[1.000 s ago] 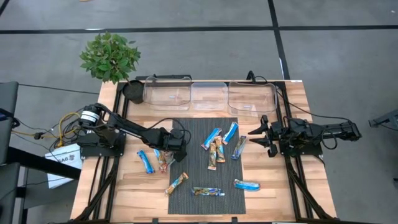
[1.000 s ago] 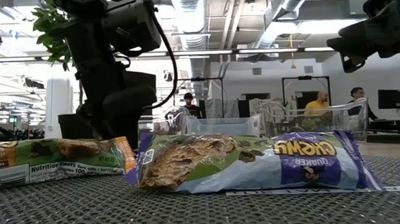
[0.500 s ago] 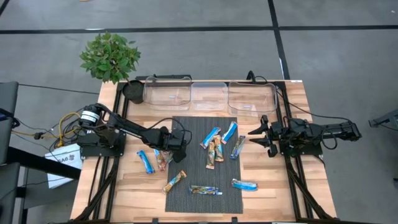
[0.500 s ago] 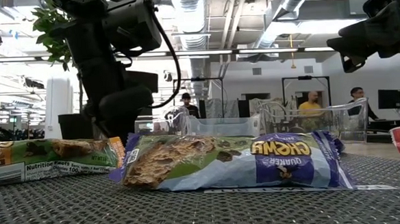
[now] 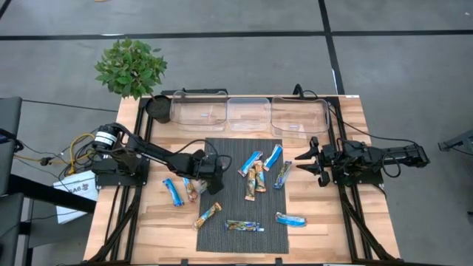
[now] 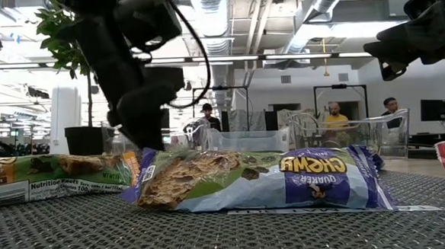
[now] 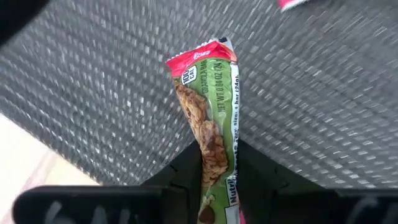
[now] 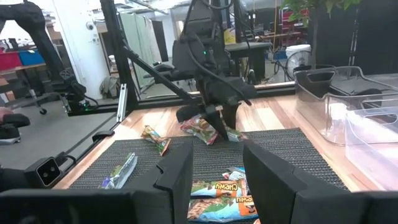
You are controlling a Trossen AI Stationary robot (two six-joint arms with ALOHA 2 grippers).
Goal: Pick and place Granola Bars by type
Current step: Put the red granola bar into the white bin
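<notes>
Several granola bars lie flat on the dark mesh mat [image 5: 240, 199] and on the wood beside it: a cluster [image 5: 259, 171] mid-mat, a blue bar [image 5: 172, 192] and a multicoloured one [image 5: 191, 189] on the wood, and three near the mat's front edge [image 5: 244, 225]. My left gripper [image 5: 209, 173] [image 7: 214, 155] [image 8: 212, 127] is over the mat's left edge, shut on a green-and-red wrapped bar [image 7: 208, 93]. My right gripper [image 5: 307, 161] [image 8: 216, 158] waits open at the mat's right side, touching nothing. My left gripper pinches the green-and-red bar between its two fingers at one end [image 7: 212, 148]. The bar lies along the fingers, and its red-edged free end [image 7: 202, 56] sticks out past the fingertips over the mat. The fingers slant down from the table's left. Whether the free end touches the mat, I cannot tell.
Three clear bins [image 5: 199, 111] [image 5: 247, 114] [image 5: 299, 117] stand in a row at the table's far edge, with a black cup [image 5: 157, 107] and a potted plant [image 5: 131, 66] to their left. People [image 6: 335, 117] are in the room behind.
My left gripper has risen a little and tipped, drifting slightly toward the mat's middle with the bar in its fingers. Early in the second, the bars near the mat's front edge shifted a little toward the table's left. The right arm kept still.
</notes>
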